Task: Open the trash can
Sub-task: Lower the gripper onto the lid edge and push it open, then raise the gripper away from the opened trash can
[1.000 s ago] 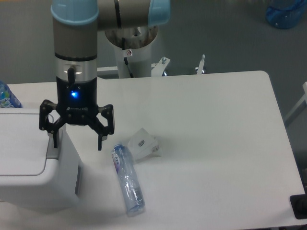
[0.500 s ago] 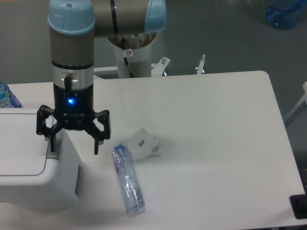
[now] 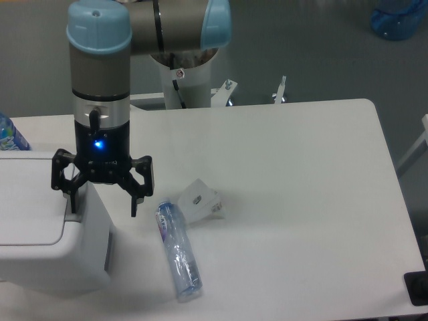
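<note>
Nearest to me, at the front left corner of the desk, I see the trash can, a big boxy white bin whose flat lid lies closed on top. A grey strip runs along the lid's right edge, and a dark slot shows on the bin's right side wall. Just to its right, a clear plastic bottle lies on its side on the desk, cap end pointing away from me. Touching or just beside that cap end sits a small clear plastic piece; I cannot tell which.

Above the bin's right edge my pincer hangs pointing down at a slant, spread wide open and holding nothing. Its left finger comes down at the grey strip, though I cannot tell if it touches; the right finger hangs off the bin's side, over the desk. A blue light glows on the wrist.

Farther back, a blue bottle peeks in at the left edge behind the bin, and the arm's white base post stands beyond the desk.
</note>
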{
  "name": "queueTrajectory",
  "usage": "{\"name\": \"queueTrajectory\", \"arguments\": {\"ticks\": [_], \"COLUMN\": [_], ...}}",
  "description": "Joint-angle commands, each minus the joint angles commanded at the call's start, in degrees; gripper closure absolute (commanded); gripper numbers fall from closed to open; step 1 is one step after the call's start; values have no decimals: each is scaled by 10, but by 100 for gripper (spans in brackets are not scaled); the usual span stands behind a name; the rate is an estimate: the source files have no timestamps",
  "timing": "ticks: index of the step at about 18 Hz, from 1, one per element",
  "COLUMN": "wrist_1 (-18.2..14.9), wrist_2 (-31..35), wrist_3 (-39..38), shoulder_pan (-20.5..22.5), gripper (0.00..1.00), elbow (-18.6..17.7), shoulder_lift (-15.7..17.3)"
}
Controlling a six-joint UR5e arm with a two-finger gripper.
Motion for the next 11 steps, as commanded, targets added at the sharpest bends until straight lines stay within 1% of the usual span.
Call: {"name": "queueTrajectory", "arguments": {"ticks": [11], "wrist_1": [0], "wrist_2": [1], "wrist_3": [1], "shoulder_pan": [0], "gripper": [0], "elbow": [-4], "shoulder_lift": [0]}}
